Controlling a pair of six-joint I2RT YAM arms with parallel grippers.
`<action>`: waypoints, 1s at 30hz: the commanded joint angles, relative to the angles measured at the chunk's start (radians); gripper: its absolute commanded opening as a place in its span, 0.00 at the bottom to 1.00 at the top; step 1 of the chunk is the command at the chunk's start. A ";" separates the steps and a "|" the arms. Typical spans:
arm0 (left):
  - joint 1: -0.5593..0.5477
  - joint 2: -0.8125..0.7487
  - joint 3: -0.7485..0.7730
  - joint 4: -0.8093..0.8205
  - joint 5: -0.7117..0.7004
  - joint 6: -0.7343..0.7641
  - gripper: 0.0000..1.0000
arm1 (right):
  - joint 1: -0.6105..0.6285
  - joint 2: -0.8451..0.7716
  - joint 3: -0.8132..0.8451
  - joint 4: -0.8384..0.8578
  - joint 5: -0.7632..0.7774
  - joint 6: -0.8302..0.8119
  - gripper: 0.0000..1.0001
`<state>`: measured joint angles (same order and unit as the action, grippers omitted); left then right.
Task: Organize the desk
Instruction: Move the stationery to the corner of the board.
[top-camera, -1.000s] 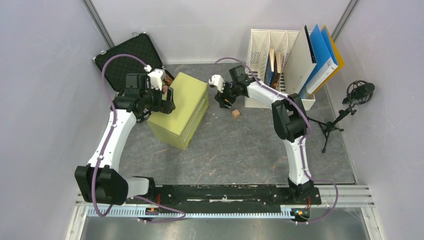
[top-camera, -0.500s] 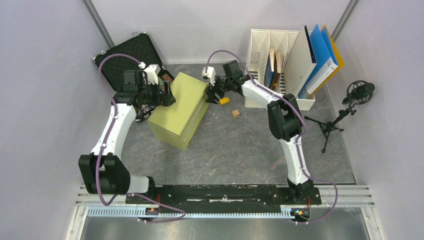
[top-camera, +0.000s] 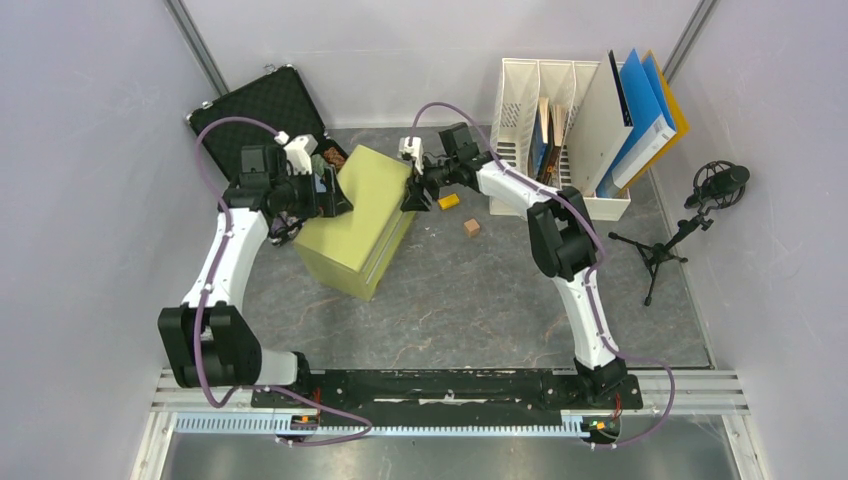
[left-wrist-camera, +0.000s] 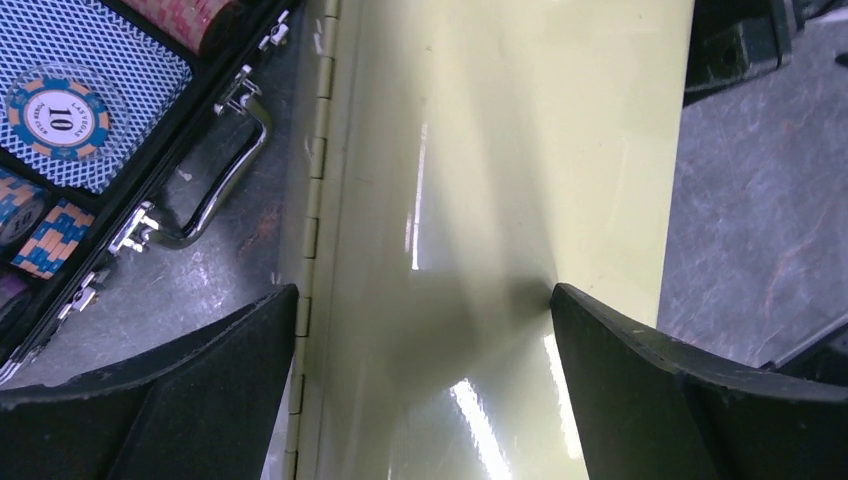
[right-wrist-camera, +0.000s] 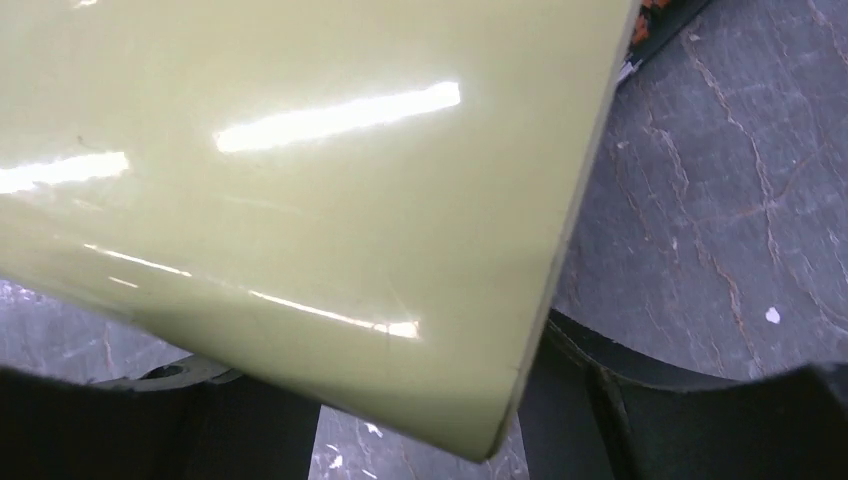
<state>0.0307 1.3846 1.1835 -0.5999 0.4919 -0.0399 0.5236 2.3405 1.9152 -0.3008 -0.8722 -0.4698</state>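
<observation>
The dark grey veined desk (top-camera: 480, 300) carries a yellow-green drawer cabinet (top-camera: 365, 215) standing askew at the back left. My left gripper (top-camera: 325, 195) is open at the cabinet's back left edge. In the left wrist view its fingers (left-wrist-camera: 200, 390) straddle the hinged edge and glossy top (left-wrist-camera: 480, 150). My right gripper (top-camera: 415, 190) is at the cabinet's right back corner. That corner (right-wrist-camera: 300, 200) pokes between its open fingers (right-wrist-camera: 650, 400), covering the tip of the left one. A small yellow block (top-camera: 449, 201) and a brown cube (top-camera: 471, 227) lie loose on the desk to the right.
An open black case (top-camera: 265, 115) of poker chips (left-wrist-camera: 55, 100) lies behind the cabinet at back left. A white file organizer (top-camera: 560, 130) with blue and yellow folders stands at back right. A microphone on a tripod (top-camera: 700, 200) is by the right wall.
My right gripper left the yellow block on the desk and moved left onto the cabinet's corner. My left gripper shifted slightly back along the cabinet's edge.
</observation>
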 joint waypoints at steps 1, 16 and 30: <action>0.004 -0.071 -0.054 -0.137 0.049 0.136 1.00 | 0.126 0.020 0.054 0.084 -0.105 0.003 0.67; 0.003 -0.277 -0.130 -0.262 -0.014 0.243 1.00 | 0.240 0.102 0.191 0.084 -0.094 0.078 0.68; 0.004 -0.264 -0.084 -0.244 -0.087 0.201 1.00 | 0.176 0.098 0.210 0.144 0.067 0.196 0.69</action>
<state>0.0631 1.0966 1.0706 -0.8043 0.3397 0.0978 0.6441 2.4737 2.1189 -0.3073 -0.8772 -0.3183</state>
